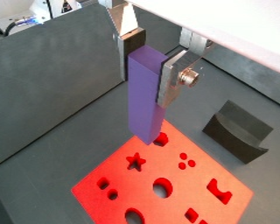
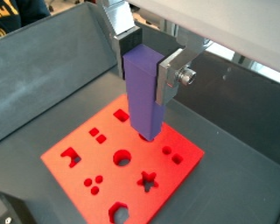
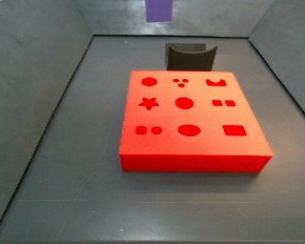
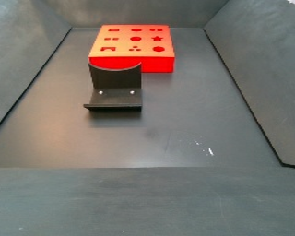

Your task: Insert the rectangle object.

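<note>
My gripper (image 1: 143, 66) is shut on the rectangle object (image 1: 146, 96), a long purple-blue bar that hangs upright between the silver fingers (image 1: 171, 83); both wrist views show it (image 2: 145, 92). The bar is held high above the red block with shaped holes (image 1: 154, 184), its lower end over the block's edge in both wrist views (image 2: 119, 162). In a side view only the bar's lower tip (image 3: 158, 10) shows at the picture's upper edge, beyond the red block (image 3: 187, 119). In the other side view the bar and gripper are out of view; the red block (image 4: 134, 46) lies at the far end.
A dark grey curved holder (image 3: 190, 55) stands just beyond the red block, also seen in a side view (image 4: 114, 83) and a wrist view (image 1: 238, 131). Dark grey walls (image 3: 41, 57) enclose the grey floor (image 4: 150, 129) on all sides.
</note>
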Motion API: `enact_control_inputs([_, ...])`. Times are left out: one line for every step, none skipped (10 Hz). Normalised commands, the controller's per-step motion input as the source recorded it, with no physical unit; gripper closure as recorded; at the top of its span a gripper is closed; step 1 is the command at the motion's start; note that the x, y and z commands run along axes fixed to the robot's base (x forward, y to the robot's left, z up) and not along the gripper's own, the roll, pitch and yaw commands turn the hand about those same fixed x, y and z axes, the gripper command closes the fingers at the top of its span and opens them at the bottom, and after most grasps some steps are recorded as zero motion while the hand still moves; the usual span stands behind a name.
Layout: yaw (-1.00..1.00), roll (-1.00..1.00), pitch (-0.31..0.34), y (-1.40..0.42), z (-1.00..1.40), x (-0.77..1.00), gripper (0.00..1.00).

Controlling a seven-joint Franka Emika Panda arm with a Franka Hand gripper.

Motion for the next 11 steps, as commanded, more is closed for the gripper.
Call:
enact_control_inputs([0.07, 0.00, -0.029, -0.50, -0.07, 0.89, 1.00])
enact_control_inputs([0.06, 0.00, -0.026, -0.53, -0.13, 0.91, 1.00])
enact_control_inputs([0.08, 0.00, -0.039, -0.51, -0.13, 0.90, 1.00])
enact_control_inputs([0.09, 0.02, -0.023, -0.52, -0.17, 0.91, 1.00])
enact_control_inputs([0.14, 0.15, 0.057, -0.43, -0.20, 0.77, 1.00])
enact_control_inputs([0.15, 0.16, 0.200, -0.42, -0.13, 0.57, 1.00])
enact_control_inputs([0.00, 0.20, 0.284, -0.42, -0.18, 0.69, 1.00])
enact_control_inputs([0.00, 0.15, 0.254, -0.24, -0.23, 0.79, 1.00])
enact_control_inputs([-0.01, 0.20, 0.314, -0.11, -0.38, 0.76, 1.00])
enact_control_inputs([-0.03, 0.25, 0.363, 0.00, -0.34, 0.69, 1.00])
enact_control_inputs([-0.05, 0.26, 0.389, 0.00, -0.27, 0.63, 1.00])
